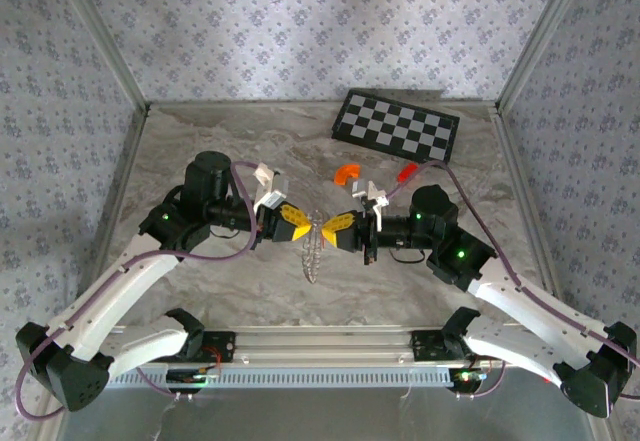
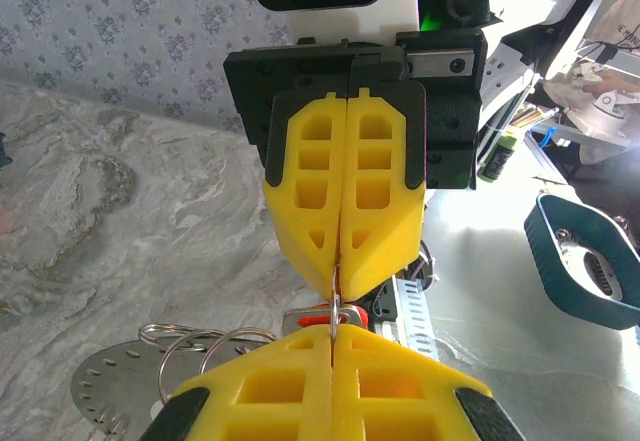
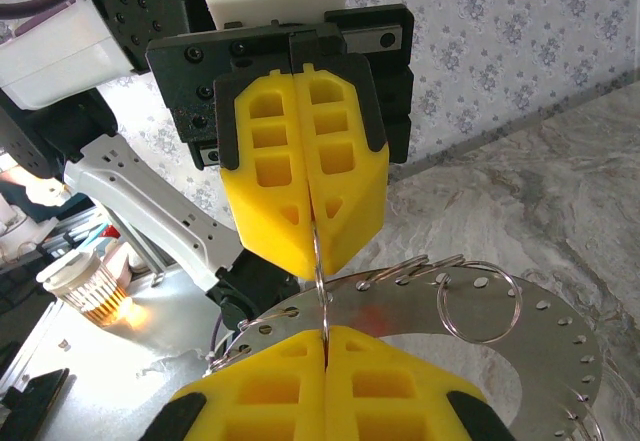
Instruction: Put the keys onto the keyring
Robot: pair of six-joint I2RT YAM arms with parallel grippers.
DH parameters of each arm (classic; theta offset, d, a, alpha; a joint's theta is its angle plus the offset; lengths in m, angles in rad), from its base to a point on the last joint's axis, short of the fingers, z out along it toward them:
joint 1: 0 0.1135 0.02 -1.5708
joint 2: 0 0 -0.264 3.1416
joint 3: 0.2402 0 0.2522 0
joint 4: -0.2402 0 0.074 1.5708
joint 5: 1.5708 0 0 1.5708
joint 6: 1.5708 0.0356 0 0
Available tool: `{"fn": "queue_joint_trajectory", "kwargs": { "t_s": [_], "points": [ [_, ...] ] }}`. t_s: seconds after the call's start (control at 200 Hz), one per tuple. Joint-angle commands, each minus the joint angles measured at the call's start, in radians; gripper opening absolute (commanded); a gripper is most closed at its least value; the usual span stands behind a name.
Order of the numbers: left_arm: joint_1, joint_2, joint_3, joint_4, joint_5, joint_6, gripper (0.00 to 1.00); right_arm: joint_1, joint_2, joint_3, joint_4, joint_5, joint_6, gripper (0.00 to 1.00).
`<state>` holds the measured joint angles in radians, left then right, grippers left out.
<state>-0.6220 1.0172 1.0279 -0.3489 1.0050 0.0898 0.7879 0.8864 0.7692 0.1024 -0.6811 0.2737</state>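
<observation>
- Nearest is the rail [image 1: 320, 346], which carries both arm bases along the near edge of the surface [image 1: 200, 151].
- Just left of the surface's centre, the left gripper [image 1: 296, 222] points right. Its yellow fingers [image 2: 250, 391] are pressed together, and their tips pinch a thin silvery wire of the keyring [image 1: 314, 249].
- At the centre, the keyring sits between the two grippers and reaches from their meeting tips toward the near edge. The wrist views show it as a flat silvery band pierced with small holes [image 3: 560, 331], carrying several wire rings.
- Just past the left fingertips is the key [image 2: 318, 314], a small red piece with a silvery part, right beside the pinched wire. Whether it is threaded on cannot be told.
- Just right of centre, the right gripper [image 1: 335, 229] points left, tip to tip with the left one. Its fingers [image 3: 400, 391] are likewise closed on the same wire.
- Toward the far edge from the right gripper lies the orange arc [image 1: 346, 172], apart from it.
- Right of the arc lies the red brick [image 1: 406, 172], beside a purple cable [image 1: 440, 164].
- By the far edge, right of the middle, lies the checkered board [image 1: 397, 124], set askew.
</observation>
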Motion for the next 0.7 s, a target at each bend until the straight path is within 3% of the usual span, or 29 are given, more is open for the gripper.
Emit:
{"fn": "queue_joint_trajectory", "kwargs": {
  "t_s": [0.0,0.7],
  "points": [
    [-0.001,-0.017,0.017,-0.002,0.011,0.021,0.0,0.006,-0.006,0.031,0.022,-0.019,0.005,0.0],
    [-0.007,-0.019,0.018,-0.012,0.004,0.03,0.0,0.007,0.002,0.036,0.034,-0.02,0.004,0.0]
  ]
}}
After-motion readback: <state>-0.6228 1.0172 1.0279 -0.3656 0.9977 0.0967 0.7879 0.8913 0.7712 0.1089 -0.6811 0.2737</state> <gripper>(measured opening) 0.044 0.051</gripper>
